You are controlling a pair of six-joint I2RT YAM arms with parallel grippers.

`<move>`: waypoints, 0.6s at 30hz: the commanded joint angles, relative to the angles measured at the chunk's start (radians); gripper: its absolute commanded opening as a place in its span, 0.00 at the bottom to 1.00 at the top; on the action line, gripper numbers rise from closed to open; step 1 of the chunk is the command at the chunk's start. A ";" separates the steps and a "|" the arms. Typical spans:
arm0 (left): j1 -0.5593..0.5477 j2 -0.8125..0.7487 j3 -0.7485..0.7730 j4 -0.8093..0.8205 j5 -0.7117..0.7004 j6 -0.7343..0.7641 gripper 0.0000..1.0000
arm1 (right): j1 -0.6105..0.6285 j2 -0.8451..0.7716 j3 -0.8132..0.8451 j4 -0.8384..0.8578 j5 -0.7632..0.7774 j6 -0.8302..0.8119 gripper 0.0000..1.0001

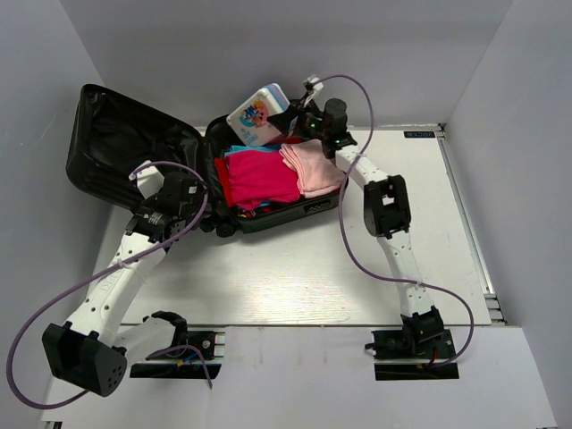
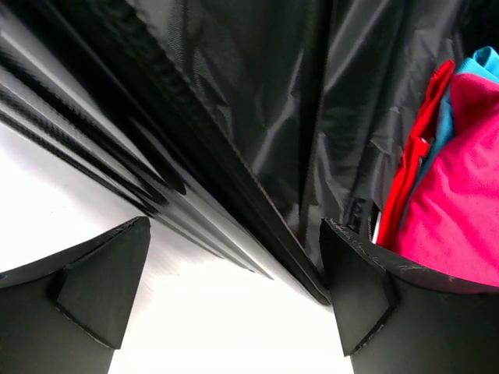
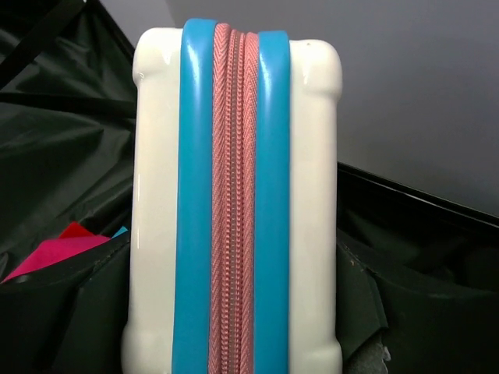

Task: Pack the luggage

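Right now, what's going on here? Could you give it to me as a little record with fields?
Luggage: black suitcase, lying open on the table
Inside: folded magenta garment, pale pink garment
Right gripper: shut on a white-and-blue zip case, at the suitcase's far end
Left gripper: open, holding nothing, at the edge of the suitcase lid
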 commanded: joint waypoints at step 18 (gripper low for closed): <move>0.077 0.061 -0.008 -0.011 -0.013 -0.109 1.00 | 0.020 -0.095 0.039 -0.117 0.422 -0.116 0.90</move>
